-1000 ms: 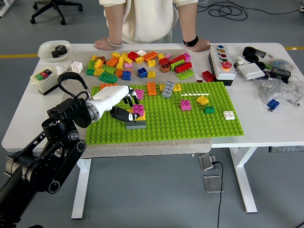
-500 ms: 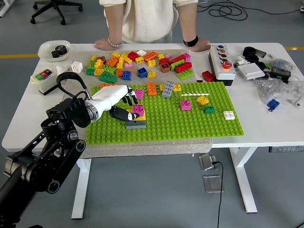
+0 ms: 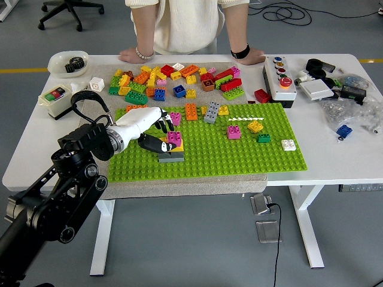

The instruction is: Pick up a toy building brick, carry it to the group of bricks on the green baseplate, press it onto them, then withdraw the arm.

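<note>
Green baseplate (image 3: 239, 156) covers the middle of the white worktop (image 3: 335, 156), resting on a grey mat whose edge shows at the near side; its studs offer every brick a fixed seat, though some pieces on it sit askew. The left hand (image 3: 145, 124) reaches in from the left with its white back turned up and its dark fingers (image 3: 160, 125) curled down around a small stack (image 3: 172, 147) at the plate's left part: a magenta brick (image 3: 174, 137) sits on top, a yellow layer beneath it, a grey brick at the bottom. The fingers lie against the magenta brick, thumb low at the stack's left side, so the hand appears to be half open around it from the side; whether the brick is fully seated cannot be told. Loose bricks (image 3: 173, 76) lie heaped beyond the plate's far edge, within the arm's reach as a supply. Other single bricks stand apart on the plate, among them a grey one (image 3: 211, 112) and a white one (image 3: 288, 144). A person stands at the far side, both hands (image 3: 133, 55) resting flat on the worktop, clear of the bricks. The right arm is out of view. By judgement, pressing is in hand and withdrawal remains.
</note>
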Controlling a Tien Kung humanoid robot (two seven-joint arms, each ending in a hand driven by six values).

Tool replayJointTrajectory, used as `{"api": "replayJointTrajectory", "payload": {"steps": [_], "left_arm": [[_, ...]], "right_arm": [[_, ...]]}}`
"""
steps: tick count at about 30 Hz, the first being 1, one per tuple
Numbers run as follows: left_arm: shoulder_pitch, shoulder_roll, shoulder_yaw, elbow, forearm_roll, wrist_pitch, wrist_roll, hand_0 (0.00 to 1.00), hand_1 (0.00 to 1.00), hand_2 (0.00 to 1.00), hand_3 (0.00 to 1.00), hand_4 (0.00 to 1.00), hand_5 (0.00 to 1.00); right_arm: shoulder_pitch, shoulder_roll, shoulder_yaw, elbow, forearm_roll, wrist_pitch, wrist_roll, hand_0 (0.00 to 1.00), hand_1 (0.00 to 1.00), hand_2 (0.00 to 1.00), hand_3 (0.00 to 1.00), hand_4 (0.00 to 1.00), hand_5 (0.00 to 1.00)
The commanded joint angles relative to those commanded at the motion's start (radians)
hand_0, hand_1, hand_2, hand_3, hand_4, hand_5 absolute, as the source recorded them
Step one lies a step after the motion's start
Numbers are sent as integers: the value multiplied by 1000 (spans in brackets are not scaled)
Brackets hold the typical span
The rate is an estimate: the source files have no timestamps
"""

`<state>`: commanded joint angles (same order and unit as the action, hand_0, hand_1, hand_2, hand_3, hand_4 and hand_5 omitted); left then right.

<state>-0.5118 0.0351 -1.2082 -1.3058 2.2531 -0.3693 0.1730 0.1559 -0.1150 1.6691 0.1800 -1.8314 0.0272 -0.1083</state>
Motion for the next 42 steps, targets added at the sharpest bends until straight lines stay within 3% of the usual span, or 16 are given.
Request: {"api": "replayJointTrajectory", "payload": {"steps": [4, 5, 21, 22, 23, 28, 29, 34, 35, 40, 42], "left_arm": [[0, 0, 0, 2, -6, 3, -1, 688, 654, 591, 588, 880, 361], [0, 0, 0, 3, -7, 3, -2, 698, 662, 634, 638, 967, 461], [-2, -1, -1, 6, -21, 15, -12, 714, 674, 668, 725, 996, 501], [-2, -1, 1, 5, -24, 24, -15, 714, 674, 668, 725, 996, 501], [-3, -1, 1, 4, -26, 26, -16, 748, 701, 695, 800, 998, 514], [-10, -1, 27, 8, -34, 79, -39, 748, 701, 695, 800, 998, 514], [-11, -2, 31, 10, -34, 86, -43, 849, 793, 755, 847, 998, 522], [-41, -3, 82, 53, -6, 157, -83, 849, 793, 755, 847, 998, 522], [-47, -3, 91, 61, -2, 168, -89, 922, 854, 800, 869, 998, 505], [-80, -6, 139, 106, 16, 206, -114, 922, 854, 800, 869, 998, 505], [-85, -6, 147, 113, 16, 214, -118, 967, 889, 825, 885, 998, 495]], "right_arm": [[0, 0, 0, 0, 0, 0, 0, 744, 641, 682, 634, 843, 520], [-1, 0, 1, 0, -1, 0, 0, 744, 641, 682, 632, 843, 520], [0, 0, 1, 0, 0, 0, 0, 744, 640, 682, 632, 843, 520], [0, 0, 1, 0, 1, 0, 0, 744, 640, 682, 632, 843, 520], [0, 0, 1, 0, 1, 0, 0, 744, 641, 682, 632, 843, 519], [1, 0, 1, 0, 2, -1, 0, 744, 641, 682, 632, 843, 519], [1, 0, 1, 0, 2, -1, 1, 744, 640, 682, 632, 843, 520], [2, -1, 0, 0, 3, 0, 1, 744, 640, 682, 632, 843, 520], [2, -1, 0, 0, 3, 0, 1, 744, 640, 682, 633, 843, 520], [4, -2, 0, 0, 3, 0, 1, 744, 640, 682, 633, 843, 520], [4, -2, 0, 0, 3, -1, 1, 744, 640, 682, 633, 843, 520]]}}
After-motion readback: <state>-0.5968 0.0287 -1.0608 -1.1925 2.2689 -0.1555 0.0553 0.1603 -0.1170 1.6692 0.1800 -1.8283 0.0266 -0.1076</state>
